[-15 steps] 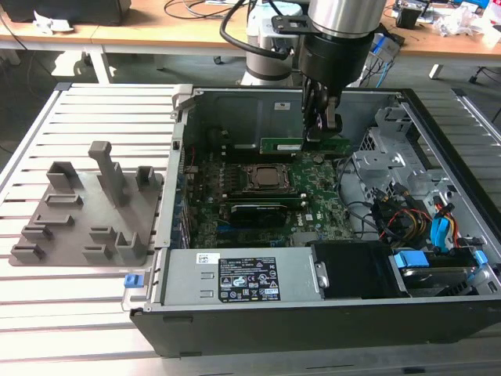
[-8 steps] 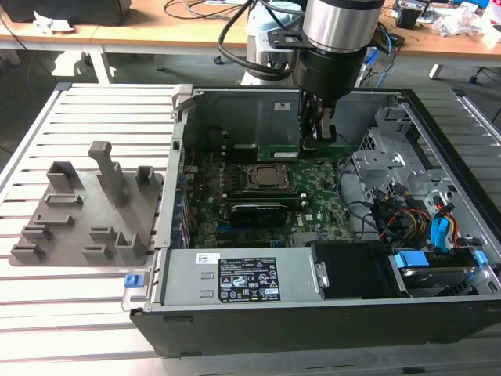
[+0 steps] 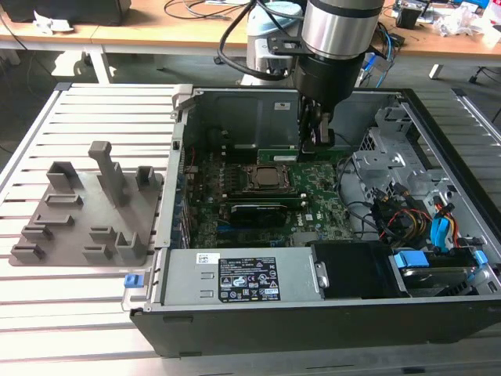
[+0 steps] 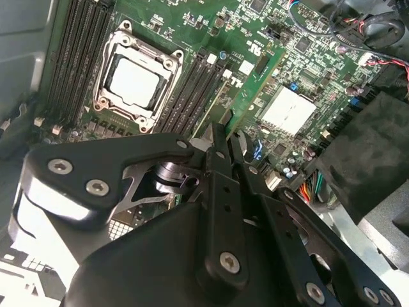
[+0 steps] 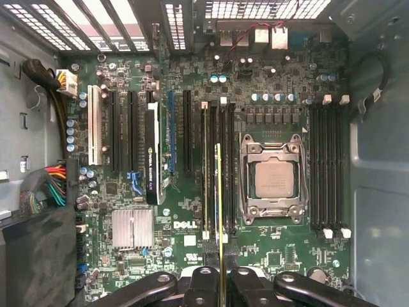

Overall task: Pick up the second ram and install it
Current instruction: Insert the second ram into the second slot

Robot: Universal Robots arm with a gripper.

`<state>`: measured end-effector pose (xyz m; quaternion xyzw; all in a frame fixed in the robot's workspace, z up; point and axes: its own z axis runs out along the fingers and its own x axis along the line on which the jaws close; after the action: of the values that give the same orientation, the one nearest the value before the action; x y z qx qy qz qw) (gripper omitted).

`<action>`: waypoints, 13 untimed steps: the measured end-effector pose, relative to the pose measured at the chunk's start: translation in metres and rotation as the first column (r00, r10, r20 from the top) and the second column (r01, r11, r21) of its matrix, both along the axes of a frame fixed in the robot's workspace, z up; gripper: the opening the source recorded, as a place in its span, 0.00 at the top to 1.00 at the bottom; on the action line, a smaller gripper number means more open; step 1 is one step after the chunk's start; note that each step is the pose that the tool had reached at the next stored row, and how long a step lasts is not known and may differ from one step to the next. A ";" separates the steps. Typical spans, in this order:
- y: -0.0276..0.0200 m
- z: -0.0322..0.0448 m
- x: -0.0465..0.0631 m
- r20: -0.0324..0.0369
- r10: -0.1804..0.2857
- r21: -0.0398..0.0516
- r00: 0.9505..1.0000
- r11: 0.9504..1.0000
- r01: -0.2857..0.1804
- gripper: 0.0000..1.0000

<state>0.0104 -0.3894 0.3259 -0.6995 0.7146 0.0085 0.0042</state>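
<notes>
The gripper point(image 5: 220, 281) clamps the second ram point(image 5: 218, 192) on edge; the stick is held above the slots point(image 5: 223, 169) just beside the processor socket point(image 5: 273, 179). The grey tray point(image 3: 86, 211) lies outside the computer case point(image 3: 235, 329), well apart from the socket.

The end effector point(image 3: 316, 139) reaches down into the open computer case point(image 3: 258, 313) over the motherboard point(image 3: 313, 207).

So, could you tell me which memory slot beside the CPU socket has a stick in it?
In the first wrist view, the gripper holds the second ram edge-on above the slots beside the CPU socket; the leftmost slot of the group left of the socket has a stick in it.
</notes>
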 end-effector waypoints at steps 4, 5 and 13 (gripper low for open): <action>0.0000 -0.0057 0.000 0.000 0.000 0.000 1.000 1.000 0.000 0.86; 0.0000 -0.0069 0.000 0.000 0.000 0.000 1.000 1.000 0.000 0.86; 0.0000 -0.0151 0.000 0.000 0.000 0.000 1.000 1.000 0.000 0.86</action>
<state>0.0103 -0.3894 0.3108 -0.6995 0.7146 0.0085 0.0042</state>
